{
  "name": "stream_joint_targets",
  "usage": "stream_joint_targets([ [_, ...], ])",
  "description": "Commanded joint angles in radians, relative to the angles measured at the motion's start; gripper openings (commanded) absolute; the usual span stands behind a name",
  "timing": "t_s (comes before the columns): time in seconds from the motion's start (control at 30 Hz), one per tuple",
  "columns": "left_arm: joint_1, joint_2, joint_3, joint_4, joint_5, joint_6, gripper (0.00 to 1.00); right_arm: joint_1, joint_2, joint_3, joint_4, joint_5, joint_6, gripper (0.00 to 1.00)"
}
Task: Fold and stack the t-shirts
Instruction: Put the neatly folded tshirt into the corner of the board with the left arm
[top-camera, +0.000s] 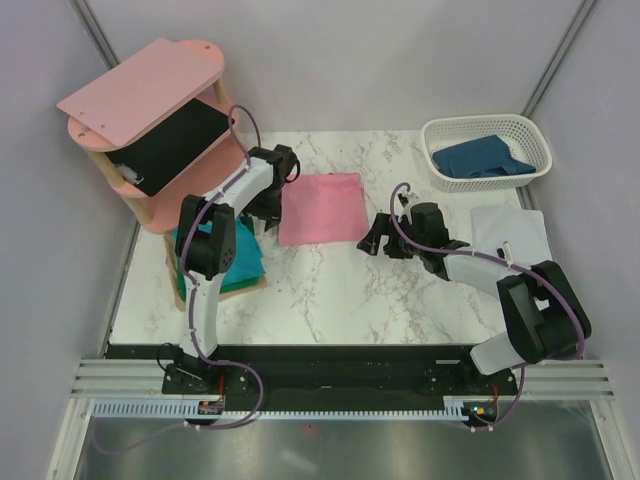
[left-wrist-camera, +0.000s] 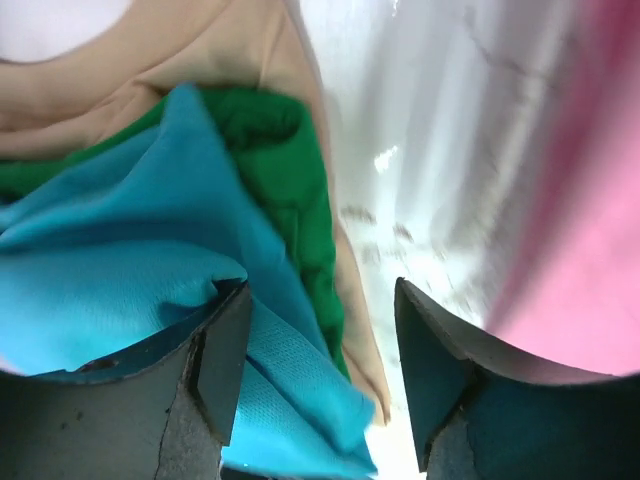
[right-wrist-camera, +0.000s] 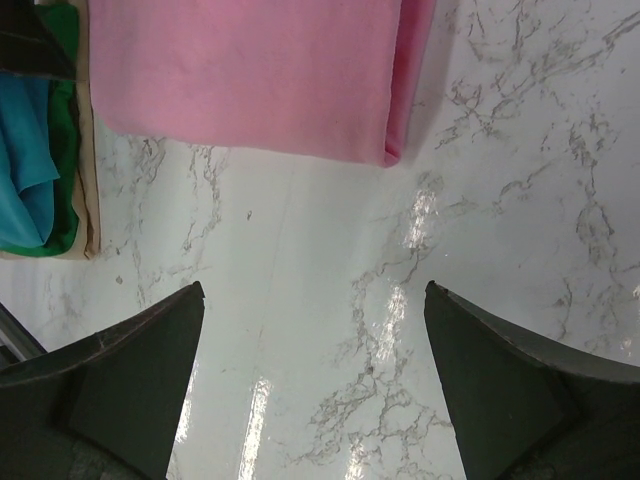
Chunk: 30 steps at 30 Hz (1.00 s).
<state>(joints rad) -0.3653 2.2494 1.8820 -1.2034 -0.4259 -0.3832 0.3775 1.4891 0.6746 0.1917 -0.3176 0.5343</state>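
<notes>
Covering much of teal t-shirt (top-camera: 250, 260) — left arm (top-camera: 205, 300).

Bright, even light comes down from overhead, and in the top view shadows on the table (top-camera: 330, 300) stay soft and short. Between the fingers of the right tool (right-wrist-camera: 315, 290) white glare streaks run down the polished marble; that view is crisp, though the fingers themselves sit dark. Around the left tool (left-wrist-camera: 320, 290) it is poorer: the table just beyond its tips is blown out white and smeared, and the pink t-shirt (left-wrist-camera: 590, 250) to its right is a soft blur.
</notes>
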Motion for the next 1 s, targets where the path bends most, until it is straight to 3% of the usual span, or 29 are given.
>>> stream_joint_targets([
  [0.0, -0.043, -0.215, 0.016, 0.008, 0.033, -0.065, 0.67, -0.002, 0.013, -0.01, 0.02, -0.011, -0.016, 0.98],
  [0.13, -0.046, -0.306, -0.076, 0.131, 0.091, -0.095, 0.66, -0.002, 0.025, -0.012, 0.018, -0.011, -0.02, 0.98],
  [0.4, -0.04, -0.324, -0.282, 0.467, 0.232, -0.12, 0.64, -0.002, 0.048, -0.026, 0.023, -0.008, -0.025, 0.98],
  [0.67, -0.02, -0.222, -0.334, 0.611, 0.326, -0.151, 0.63, -0.002, 0.033, -0.027, 0.014, -0.014, -0.031, 0.98],
  [0.97, -0.001, -0.108, -0.311, 0.633, 0.346, -0.184, 0.64, -0.003, 0.049, -0.023, 0.006, -0.023, -0.046, 0.98],
])
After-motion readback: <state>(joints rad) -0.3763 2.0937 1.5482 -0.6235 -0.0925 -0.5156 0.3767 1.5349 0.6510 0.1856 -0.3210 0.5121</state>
